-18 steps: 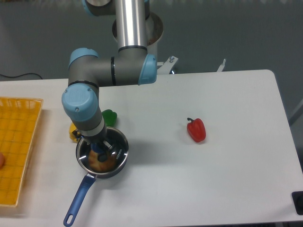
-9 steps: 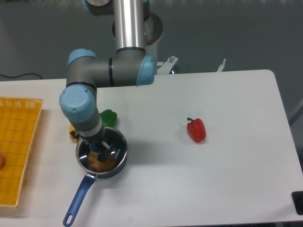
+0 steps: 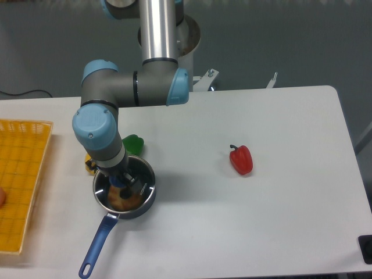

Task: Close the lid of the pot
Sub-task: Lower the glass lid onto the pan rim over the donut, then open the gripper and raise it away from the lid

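Observation:
The pot (image 3: pixel 146 199) sits at the front left of the table, its long blue handle (image 3: pixel 97 242) pointing toward the front edge. The glass lid (image 3: pixel 141 179) lies over the pot's mouth, its metal rim roughly matching the pot's rim. Something orange-brown shows through the glass. My gripper (image 3: pixel 120 186) comes straight down onto the lid's middle and is shut on the blue knob, which it mostly hides. The arm's wrist covers the pot's back left edge.
A green pepper (image 3: pixel 134 143) and a yellow object (image 3: pixel 89 164) lie just behind the pot, partly under the arm. A red pepper (image 3: pixel 241 160) lies at mid-right. A yellow basket (image 3: pixel 20 180) stands at the left edge.
The arm and the lid have shifted slightly to the left over the pot. Since half a second ago almost nothing has moved.

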Robot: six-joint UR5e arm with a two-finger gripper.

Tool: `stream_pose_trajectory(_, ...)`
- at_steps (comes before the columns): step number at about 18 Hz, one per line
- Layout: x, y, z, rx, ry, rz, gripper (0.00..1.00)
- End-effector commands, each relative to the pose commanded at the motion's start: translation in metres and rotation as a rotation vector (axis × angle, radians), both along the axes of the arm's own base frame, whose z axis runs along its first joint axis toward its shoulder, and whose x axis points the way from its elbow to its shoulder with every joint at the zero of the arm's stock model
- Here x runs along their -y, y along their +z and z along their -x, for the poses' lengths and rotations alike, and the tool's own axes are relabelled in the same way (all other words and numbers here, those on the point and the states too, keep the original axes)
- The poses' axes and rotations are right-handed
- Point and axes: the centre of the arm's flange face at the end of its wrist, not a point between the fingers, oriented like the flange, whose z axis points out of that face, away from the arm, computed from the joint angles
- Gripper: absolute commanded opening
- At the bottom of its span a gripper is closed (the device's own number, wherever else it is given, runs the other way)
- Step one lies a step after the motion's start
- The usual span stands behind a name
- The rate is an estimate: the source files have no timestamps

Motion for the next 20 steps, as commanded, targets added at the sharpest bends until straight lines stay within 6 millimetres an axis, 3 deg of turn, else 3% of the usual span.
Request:
stream_pose_trajectory(2,0.001,0.003,0.002,-0.007,0.001,-0.003,1.0)
stream_pose_trajectory(6,0.002,0.029,0.018,-0.037,-0.05,-0.044,1.0)
stream_pose_trajectory(9,0.016,0.038,0.048,-0.078,-0.132,-0.031,1.0)
stream_pose_trajectory(15,0.081,0.074,0.144,-0.121,-0.149,-0.051,1.0)
stream_pose_trajectory(20,0.145,0.075,0.216,-0.117,-0.203,-0.027,1.0)
